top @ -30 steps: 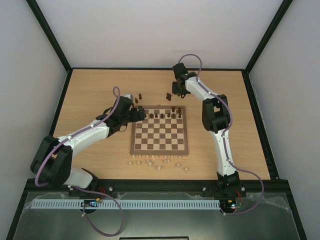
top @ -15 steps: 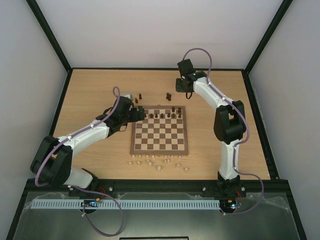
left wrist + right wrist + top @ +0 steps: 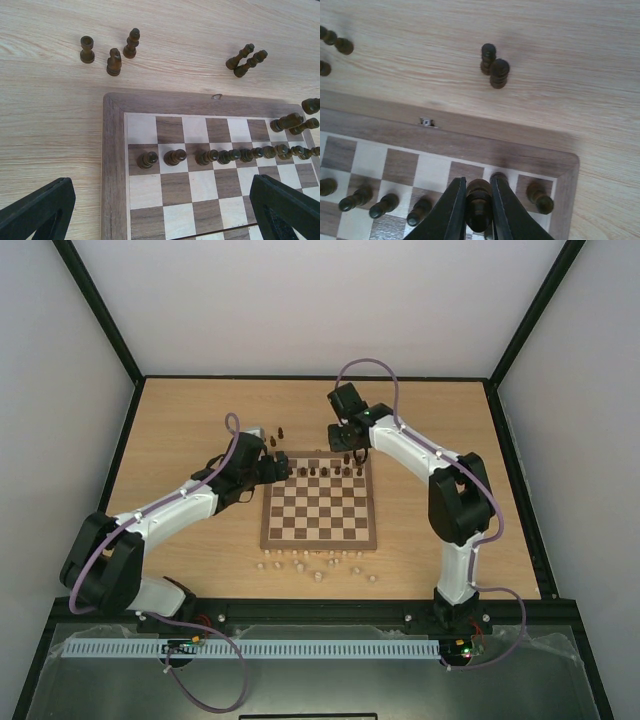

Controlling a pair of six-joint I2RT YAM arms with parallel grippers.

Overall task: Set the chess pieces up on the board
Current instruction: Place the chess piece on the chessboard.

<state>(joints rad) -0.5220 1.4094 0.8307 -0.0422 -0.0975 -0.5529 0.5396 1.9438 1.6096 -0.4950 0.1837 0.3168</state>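
Observation:
The board (image 3: 320, 525) lies in the middle of the table. A row of dark chess pieces (image 3: 225, 156) stands along its second rank from the far edge, with a few more on the back rank (image 3: 286, 121). My right gripper (image 3: 479, 212) is shut on a dark chess piece (image 3: 479, 200) and hovers over the back rank near the far right corner, next to a piece (image 3: 540, 195) standing there. My left gripper (image 3: 162, 217) is open with nothing between its fingers, above the board's far left corner (image 3: 283, 468).
Loose dark pieces stand on the table beyond the board: three (image 3: 114, 62) at the left, two near the middle. Pale beige pieces (image 3: 318, 566) are scattered along the board's near edge. A small metal clasp (image 3: 426, 121) sits on the far border.
The right arm has swung from the table behind the board leftwards and nearer, over the board's far edge, with the piece in its jaws. The left arm has not moved.

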